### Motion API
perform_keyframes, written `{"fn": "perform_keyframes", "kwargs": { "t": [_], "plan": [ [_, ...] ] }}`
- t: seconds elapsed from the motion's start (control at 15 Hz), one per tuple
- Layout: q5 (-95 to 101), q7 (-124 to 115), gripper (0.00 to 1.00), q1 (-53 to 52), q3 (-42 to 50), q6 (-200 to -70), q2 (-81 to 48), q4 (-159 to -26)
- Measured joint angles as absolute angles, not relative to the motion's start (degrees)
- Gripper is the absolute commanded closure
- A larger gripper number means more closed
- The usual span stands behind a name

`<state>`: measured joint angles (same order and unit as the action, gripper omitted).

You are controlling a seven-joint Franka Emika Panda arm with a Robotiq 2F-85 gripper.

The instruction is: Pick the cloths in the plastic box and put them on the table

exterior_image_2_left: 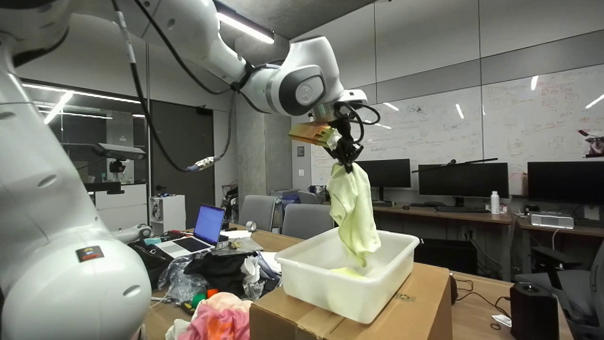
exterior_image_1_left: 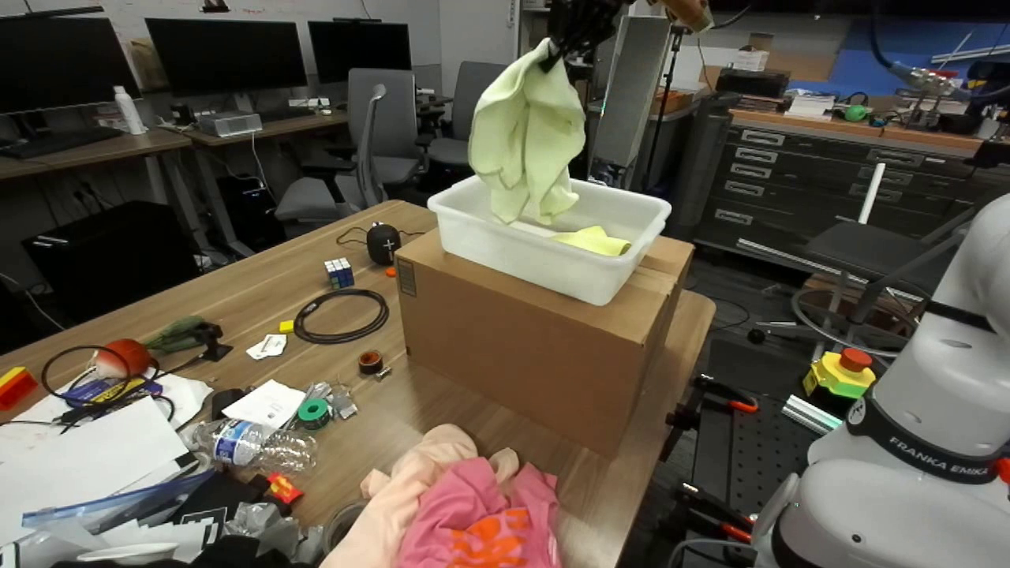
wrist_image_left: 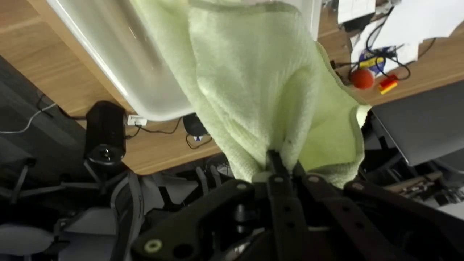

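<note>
Exterior view: pale-green fabric cloth point(exterior_image_2_left: 353, 212) pinched by closed black pincer point(exterior_image_2_left: 348, 167); rectangular white plastic box point(exterior_image_2_left: 325, 293) could be dragged by snagged low hem point(exterior_image_2_left: 362, 258).

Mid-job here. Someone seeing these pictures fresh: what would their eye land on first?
First, the pale green cloth, pinched in the jaws and hanging over the white plastic box. Then the yellow-green cloth lying inside that box, which stands on a cardboard box. After that, the pink cloth with an orange print, crumpled on the table.
</note>
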<state>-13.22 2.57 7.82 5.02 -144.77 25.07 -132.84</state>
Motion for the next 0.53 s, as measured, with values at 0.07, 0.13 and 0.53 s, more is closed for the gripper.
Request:
{"fn": "perform_keyframes", "kwargs": {
  "t": [0.07, 0.13, 0.53],
  "plan": [
    [-13.4, 2.1, 0.98, 7.5, 5.0, -145.7, 27.3, -133.6],
    [-13.5, 1.5, 0.98, 7.1, 5.0, -146.5, 29.3, -134.3],
    [-14.2, 0.9, 0.98, 1.8, 5.2, -146.2, 34.5, -136.6]
  ]
}}
